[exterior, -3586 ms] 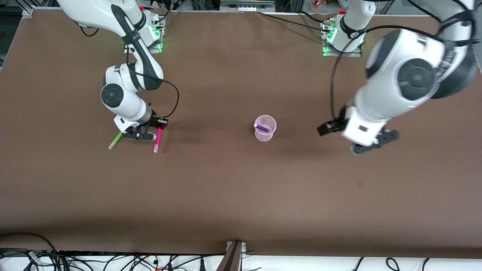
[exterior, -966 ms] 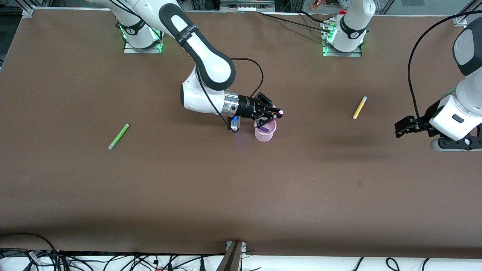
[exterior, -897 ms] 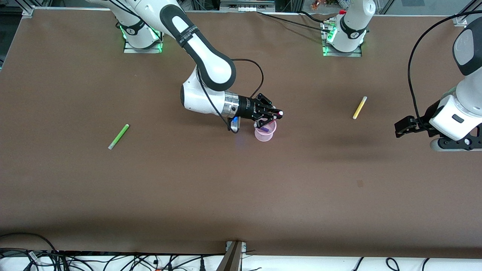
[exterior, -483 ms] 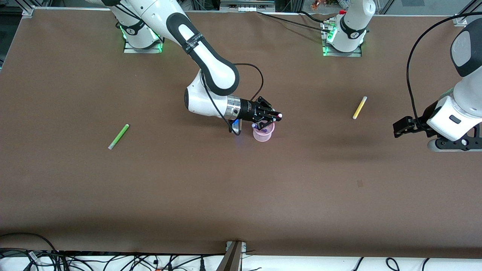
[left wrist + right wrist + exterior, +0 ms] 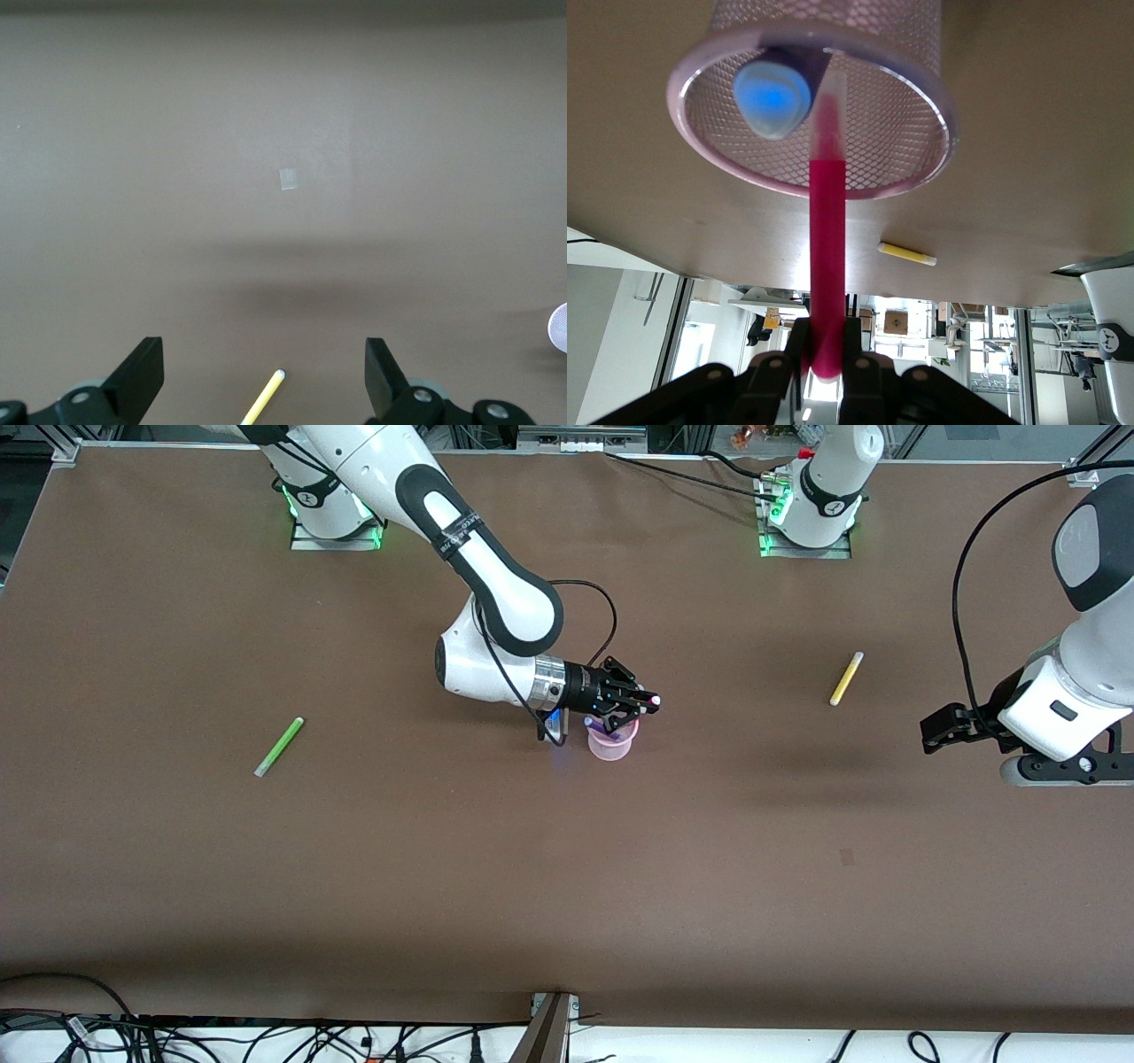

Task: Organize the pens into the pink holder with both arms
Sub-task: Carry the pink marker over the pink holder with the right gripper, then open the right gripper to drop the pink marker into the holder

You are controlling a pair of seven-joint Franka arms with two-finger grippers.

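My right gripper (image 5: pixel 634 701) is shut on the magenta pink pen (image 5: pixel 651 702) and holds it over the pink holder (image 5: pixel 610 748). In the right wrist view the pen (image 5: pixel 827 257) points into the holder's mouth (image 5: pixel 921 177), with its pale end inside the rim. The dark purple pen (image 5: pixel 613 732) leans inside the holder, its pale cap (image 5: pixel 772 96) showing. The yellow pen (image 5: pixel 845 678) lies toward the left arm's end of the table. My left gripper (image 5: pixel 1059 769) is open above the table near it, and the pen (image 5: pixel 266 403) shows between its fingers (image 5: pixel 142 381). The lime green pen (image 5: pixel 279 746) lies toward the right arm's end.
A small pale patch (image 5: pixel 847 856) marks the brown table nearer to the front camera than the yellow pen. The arm bases (image 5: pixel 802 509) stand along the table's edge farthest from the front camera. Cables lie off the edge nearest to it.
My right gripper lifted the magenta pen off the table and carried it over the holder, then lowered it; the holder shifted slightly. My left arm swung toward its own end, uncovering the yellow pen.
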